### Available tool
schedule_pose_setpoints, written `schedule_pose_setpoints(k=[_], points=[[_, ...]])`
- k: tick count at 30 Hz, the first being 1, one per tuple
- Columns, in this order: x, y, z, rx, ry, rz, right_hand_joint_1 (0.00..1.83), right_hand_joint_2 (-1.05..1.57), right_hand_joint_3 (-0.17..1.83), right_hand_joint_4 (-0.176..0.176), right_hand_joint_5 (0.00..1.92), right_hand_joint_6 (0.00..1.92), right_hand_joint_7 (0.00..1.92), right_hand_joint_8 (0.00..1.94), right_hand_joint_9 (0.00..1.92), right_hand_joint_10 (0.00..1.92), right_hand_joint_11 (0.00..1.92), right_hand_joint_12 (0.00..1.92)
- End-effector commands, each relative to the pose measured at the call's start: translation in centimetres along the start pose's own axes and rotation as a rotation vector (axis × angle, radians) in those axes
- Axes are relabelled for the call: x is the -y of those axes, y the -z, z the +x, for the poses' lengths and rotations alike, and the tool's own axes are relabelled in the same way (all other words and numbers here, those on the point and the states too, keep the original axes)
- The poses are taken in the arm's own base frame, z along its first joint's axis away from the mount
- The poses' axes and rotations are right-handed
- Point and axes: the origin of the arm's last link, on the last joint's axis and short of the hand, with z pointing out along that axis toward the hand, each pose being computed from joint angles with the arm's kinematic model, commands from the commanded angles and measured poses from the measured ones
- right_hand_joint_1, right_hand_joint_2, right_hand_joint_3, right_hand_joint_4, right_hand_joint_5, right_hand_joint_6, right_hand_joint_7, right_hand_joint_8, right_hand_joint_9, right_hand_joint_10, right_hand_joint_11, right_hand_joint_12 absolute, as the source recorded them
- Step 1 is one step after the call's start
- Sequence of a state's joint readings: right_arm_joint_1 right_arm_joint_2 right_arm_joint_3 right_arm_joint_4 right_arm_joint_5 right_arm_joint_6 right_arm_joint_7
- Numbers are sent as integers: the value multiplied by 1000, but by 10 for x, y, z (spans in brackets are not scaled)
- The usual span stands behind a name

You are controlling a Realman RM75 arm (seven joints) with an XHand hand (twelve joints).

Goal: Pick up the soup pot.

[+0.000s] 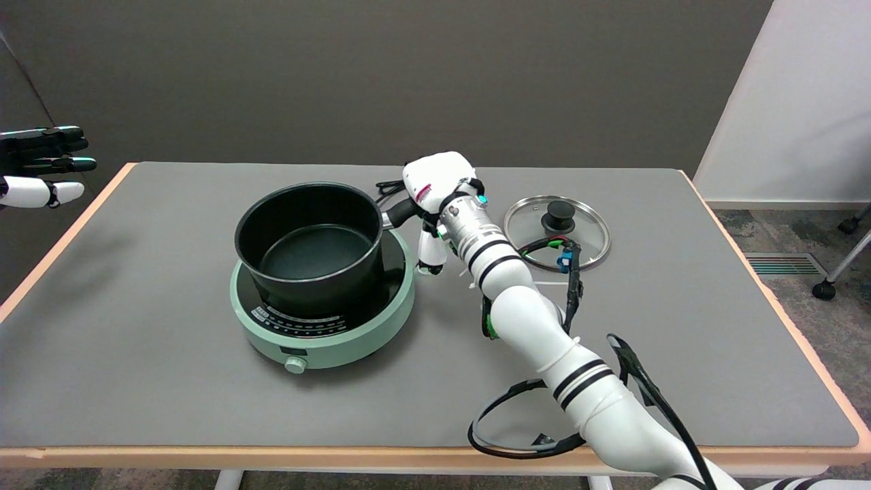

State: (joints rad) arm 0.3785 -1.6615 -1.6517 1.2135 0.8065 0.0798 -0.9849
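A black soup pot [311,241] stands with no lid on a round mint-green induction cooker [324,320] left of the table's middle. Its black handle [401,212] sticks out to the right. My right hand [435,190] sits over the outer end of that handle, back of the hand up, with its fingers wrapped down around the handle. One white finger hangs below the handle beside the cooker's rim. The end of the handle is hidden under the hand. The pot's base rests on the cooker's black top.
A glass lid [557,231] with a black knob lies on the grey table [136,367] right of my hand. The cooker's black cord lies behind the handle. My arm's cables loop near the front edge. The idle left hand [41,167] hangs at the far left.
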Motion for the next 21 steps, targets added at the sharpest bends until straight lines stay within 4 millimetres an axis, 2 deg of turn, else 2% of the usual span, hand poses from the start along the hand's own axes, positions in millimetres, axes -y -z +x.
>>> schedule_pose_setpoints(k=[1, 6, 8, 10, 14, 16, 18, 19, 20, 21], points=[[-5, -2, -1, 2, -66, -15, 1166, -4, 934, -24, 1908, 1908, 1908, 1908, 1908, 1908, 1908, 1908], [-13, -3, -1, -3, -154, -34, 962, 618, 856, -33, 1898, 1898, 1898, 1898, 1898, 1898, 1898, 1898], [-16, -3, 1, -10, -159, -37, 932, 654, 874, -52, 1899, 1899, 1899, 1899, 1899, 1899, 1899, 1899], [-16, -3, 2, -14, -157, -36, 841, 619, 992, -29, 1905, 1905, 1905, 1905, 1905, 1905, 1905, 1905], [-16, -3, 3, -16, -157, -35, 645, 1028, 464, -29, 1914, 1914, 1914, 1914, 1914, 1914, 1914, 1914], [-15, -3, 4, -18, -149, -29, 672, 1120, 343, -30, 1913, 1913, 1913, 1913, 1913, 1913, 1913, 1913], [-14, -3, 4, -20, -138, -21, 814, 1097, 214, -31, 1907, 1907, 1907, 1907, 1907, 1907, 1907, 1907], [-14, -3, 5, -22, -134, -18, 858, 1050, 283, -36, 1904, 1904, 1904, 1904, 1904, 1904, 1904, 1904], [-14, -3, 5, -23, -131, -17, 897, 1008, 399, -51, 1900, 1900, 1900, 1900, 1900, 1900, 1900, 1900], [-15, -3, 6, -27, -129, -16, 941, 1000, 543, -50, 1896, 1896, 1896, 1896, 1896, 1896, 1896, 1896]])
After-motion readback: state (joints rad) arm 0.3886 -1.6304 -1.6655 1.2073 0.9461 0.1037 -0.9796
